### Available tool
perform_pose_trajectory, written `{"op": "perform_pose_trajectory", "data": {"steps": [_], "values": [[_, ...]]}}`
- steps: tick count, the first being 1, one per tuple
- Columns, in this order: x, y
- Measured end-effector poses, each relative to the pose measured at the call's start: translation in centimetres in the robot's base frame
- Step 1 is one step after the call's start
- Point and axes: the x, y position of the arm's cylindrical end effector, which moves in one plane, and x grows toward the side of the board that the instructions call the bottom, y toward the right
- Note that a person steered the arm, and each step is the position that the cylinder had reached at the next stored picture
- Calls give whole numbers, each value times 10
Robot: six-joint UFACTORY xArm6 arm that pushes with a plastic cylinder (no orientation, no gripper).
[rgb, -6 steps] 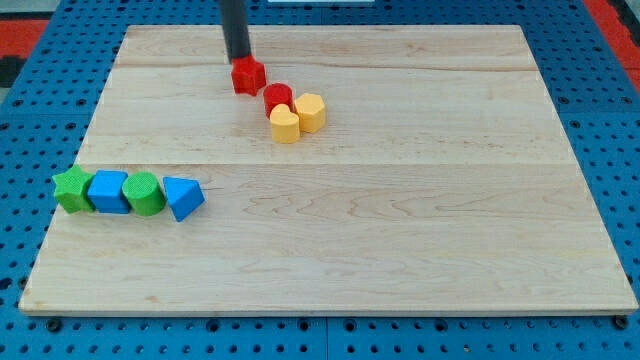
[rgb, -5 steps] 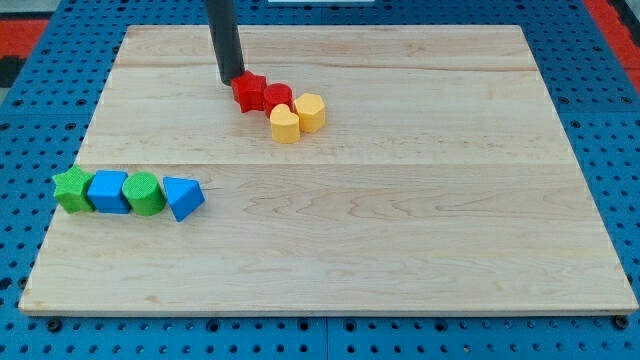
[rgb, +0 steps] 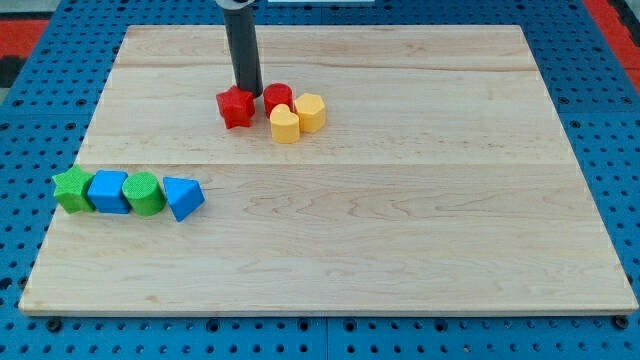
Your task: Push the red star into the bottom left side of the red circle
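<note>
The red star (rgb: pixel 236 108) lies on the wooden board, to the left of and slightly below the red circle (rgb: pixel 278 98), with a small gap between them. My tip (rgb: pixel 249 92) stands just above the star's upper right corner, between the star and the circle, touching or nearly touching the star. The rod rises from there to the view's top.
A yellow heart (rgb: pixel 285 125) and a yellow hexagonal block (rgb: pixel 310 112) sit against the red circle's lower right. A row of green star (rgb: pixel 71 190), blue cube (rgb: pixel 107 191), green cylinder (rgb: pixel 144 193) and blue triangle (rgb: pixel 183 197) lies at the view's left.
The red star had been pushed against the red circle, then moved down and left, away from it. My tip went from the star's left to its upper right.
</note>
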Motion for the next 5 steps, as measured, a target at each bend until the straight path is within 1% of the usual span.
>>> {"op": "perform_pose_trajectory", "data": {"steps": [1, 2, 3, 4, 5], "values": [[-21, -14], [-4, -24], [4, -59], [13, -78], [42, -52]]}}
